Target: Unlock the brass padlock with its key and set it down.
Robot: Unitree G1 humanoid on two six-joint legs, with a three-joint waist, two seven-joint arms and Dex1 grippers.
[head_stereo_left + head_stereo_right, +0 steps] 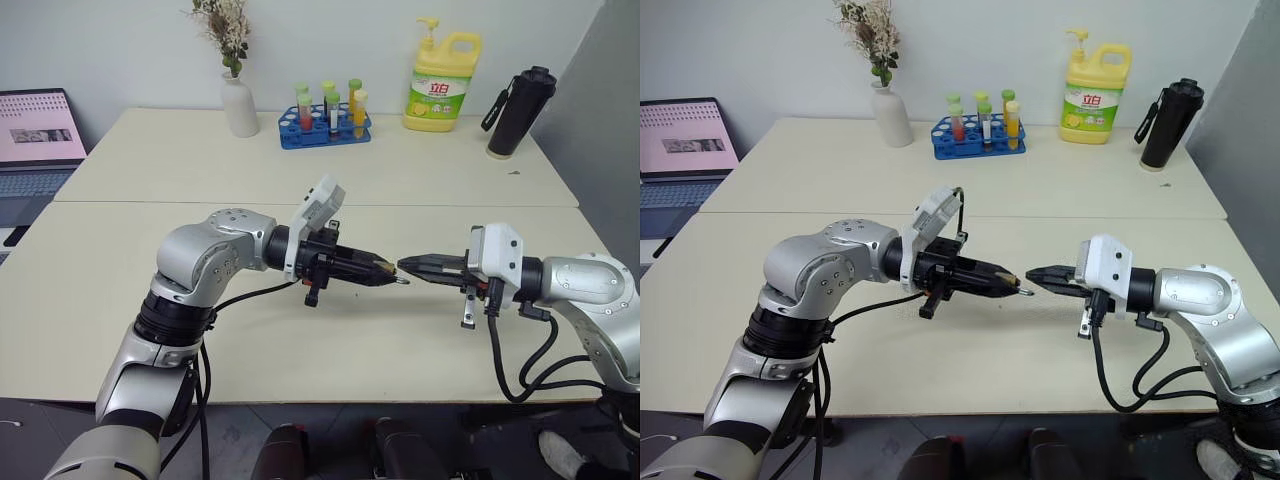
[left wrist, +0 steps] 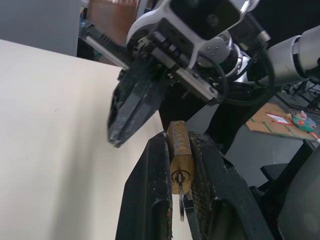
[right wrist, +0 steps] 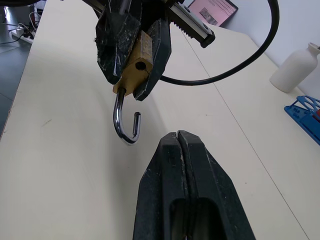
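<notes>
The brass padlock (image 3: 134,67) is held above the table (image 1: 300,180) between the two fingers of the left gripper (image 1: 385,270), which is closed narrowly on its body. Its silver shackle (image 3: 125,125) is seen swung out and free at one end, so the lock is judged to be already open. No key is seen in the padlock. The right gripper (image 1: 408,266) is fully closed with nothing in it, and its tip is placed just beside the padlock. What remains is judged to be the setting down. If the left fingers are opened while the padlock is high, it can be dropped and can roll toward the table edge. The padlock can also be knocked loose if it is pushed by the right gripper.
</notes>
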